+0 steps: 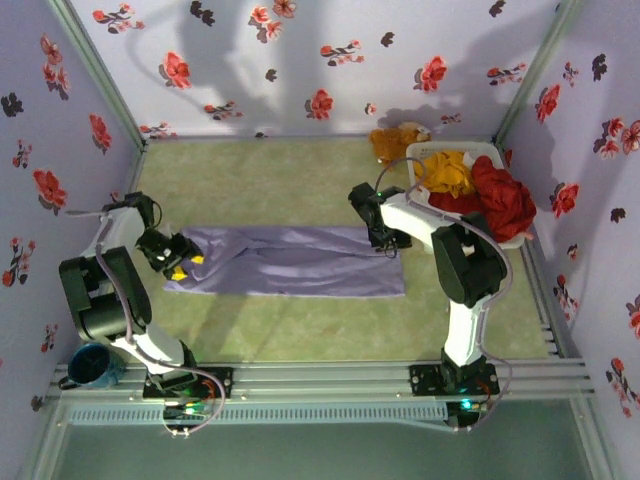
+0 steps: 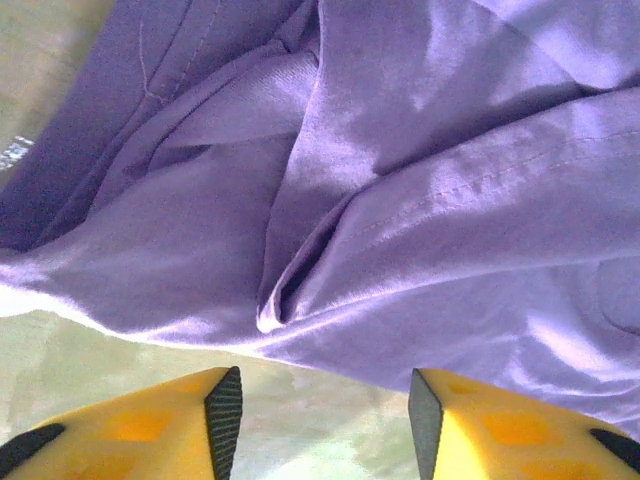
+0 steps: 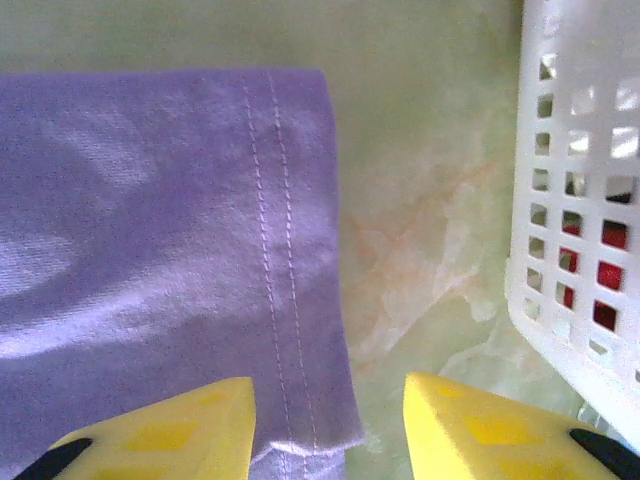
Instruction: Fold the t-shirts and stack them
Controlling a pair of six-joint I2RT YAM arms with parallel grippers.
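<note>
No legible text, label, number or sign on lavender t-shirt point(image 1: 290, 262) or white basket point(image 3: 530, 120).

Table point(image 1: 290, 180): surface covered by a pale green mat with faint marbled veining, some of it orange.

White plastic basket point(image 1: 470, 149): at the far right corner, along the table's right edge. Lattice walls with square holes. Right wrist view shows one wall close up, standing on the green mat.

Brown plush toy point(image 1: 395, 140): at the far edge, just left of the basket's far corner.

Dark blue mug point(image 1: 92, 365): near left corner, mouth up, beside the aluminium rails point(image 1: 330, 375) that run along the near edge.

Walls point(image 1: 330, 60): three sides, lavender, printed with red and dark flowers.
</note>
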